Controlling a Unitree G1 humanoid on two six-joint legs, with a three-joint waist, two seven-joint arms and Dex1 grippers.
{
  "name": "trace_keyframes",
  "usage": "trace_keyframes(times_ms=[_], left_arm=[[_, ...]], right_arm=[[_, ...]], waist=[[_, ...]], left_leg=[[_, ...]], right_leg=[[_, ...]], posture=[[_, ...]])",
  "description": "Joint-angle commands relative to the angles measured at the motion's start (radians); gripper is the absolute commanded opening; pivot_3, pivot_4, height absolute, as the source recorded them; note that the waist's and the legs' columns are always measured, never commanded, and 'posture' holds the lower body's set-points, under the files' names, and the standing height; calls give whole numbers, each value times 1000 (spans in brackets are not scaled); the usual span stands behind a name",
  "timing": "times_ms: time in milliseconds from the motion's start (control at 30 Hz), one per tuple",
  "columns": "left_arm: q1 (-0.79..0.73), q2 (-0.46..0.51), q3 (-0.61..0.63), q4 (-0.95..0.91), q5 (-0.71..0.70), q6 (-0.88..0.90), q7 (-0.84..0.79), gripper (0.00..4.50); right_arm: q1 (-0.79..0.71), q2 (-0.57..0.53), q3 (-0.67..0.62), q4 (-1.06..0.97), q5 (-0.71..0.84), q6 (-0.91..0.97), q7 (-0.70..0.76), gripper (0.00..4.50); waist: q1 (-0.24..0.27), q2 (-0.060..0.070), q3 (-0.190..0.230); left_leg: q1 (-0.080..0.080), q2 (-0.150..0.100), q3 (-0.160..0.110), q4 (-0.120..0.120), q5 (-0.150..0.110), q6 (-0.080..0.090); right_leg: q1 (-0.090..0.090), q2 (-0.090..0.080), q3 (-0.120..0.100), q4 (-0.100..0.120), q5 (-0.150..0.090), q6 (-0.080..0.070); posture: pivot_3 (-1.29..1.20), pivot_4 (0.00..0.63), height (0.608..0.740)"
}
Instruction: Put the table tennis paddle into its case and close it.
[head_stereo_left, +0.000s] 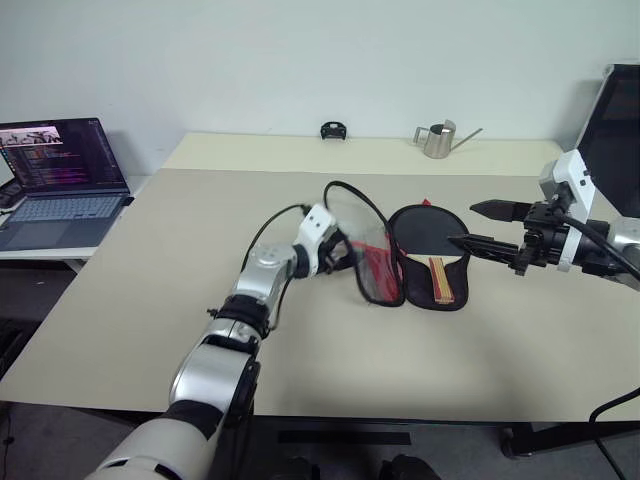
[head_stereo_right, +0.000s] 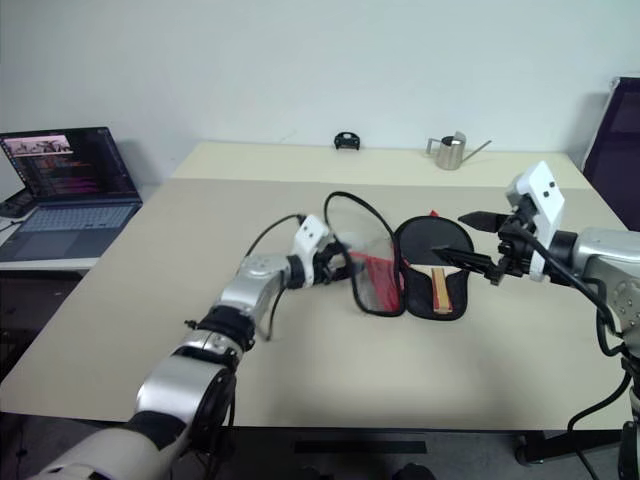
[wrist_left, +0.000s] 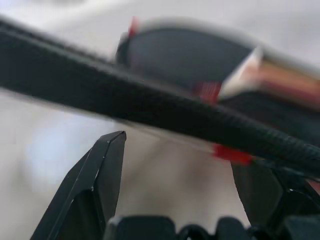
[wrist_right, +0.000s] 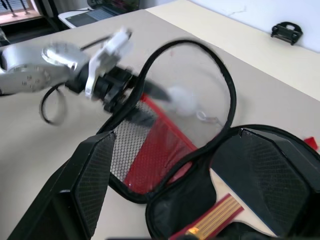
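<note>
lying in the open case (head_stereo_left: 447, 292) — the table tennis paddle (head_stereo_left: 432, 240)

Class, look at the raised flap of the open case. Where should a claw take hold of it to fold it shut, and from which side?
Probably the black piped rim of the case's raised flap, from the robot's left. The flap stands up on edge beside the table tennis paddle lying in the other half, so its thin rim offers a pinchable edge. The left claw is already there, fingers apart.

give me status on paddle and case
Left gripper at raised case flap, grip unclear. Right gripper open above. Paddle inside, case unzipped. Nothing blocking.
</note>
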Motion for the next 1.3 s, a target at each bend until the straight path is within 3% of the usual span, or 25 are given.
trace_keyframes(times_ms=[33,267,400,567,700,867,1100,1300], left_arm=[[-108,-44,7,65,3,-61,-13,3442],[-223,-143,12,216,32,-122,39,3442],[-251,-223,9,263,56,-146,104,3442],[-238,-180,23,254,61,-180,72,3442],[-204,-107,67,201,3,-202,-57,3442],[-97,18,98,35,-70,-161,-288,3442],[113,174,109,-420,-205,130,-410,3442],[255,285,121,-748,-295,352,-386,3442]], right_arm=[[15,-27,-75,-55,35,25,-31,4347],[78,-68,-166,-115,72,85,-87,4347],[159,-96,-285,-161,103,154,-118,4347],[197,-41,-280,-166,102,172,-198,4347],[183,51,-222,-123,105,172,-261,4347],[151,126,-107,0,20,111,-316,4428],[47,187,50,228,-130,-3,-341,4428],[-36,236,160,463,-274,-146,-333,4428]], waist=[[0,0,0],[-3,0,0],[5,-1,0],[-3,-1,0],[-11,-1,0],[-14,0,0],[-21,0,0],[-29,0,0]], left_leg=[[0,0,0,0,0,0],[0,0,2,-1,-1,2],[0,0,2,-1,-1,2],[0,0,3,-1,-1,2],[3,1,4,-1,-1,2],[4,1,4,0,0,2],[2,1,4,1,0,1],[2,1,4,1,0,1]], right_leg=[[0,0,0,0,0,0],[0,0,1,-2,0,0],[0,0,1,-2,0,0],[0,0,3,-2,0,1],[0,2,5,3,0,1],[0,3,5,4,0,1],[-1,2,6,4,0,1],[-1,2,6,3,0,1]], posture=[[0,150,740],[0,150,740],[0,150,740],[0,150,740],[0,150,740],[0,150,740],[0,150,740],[0,150,740]])
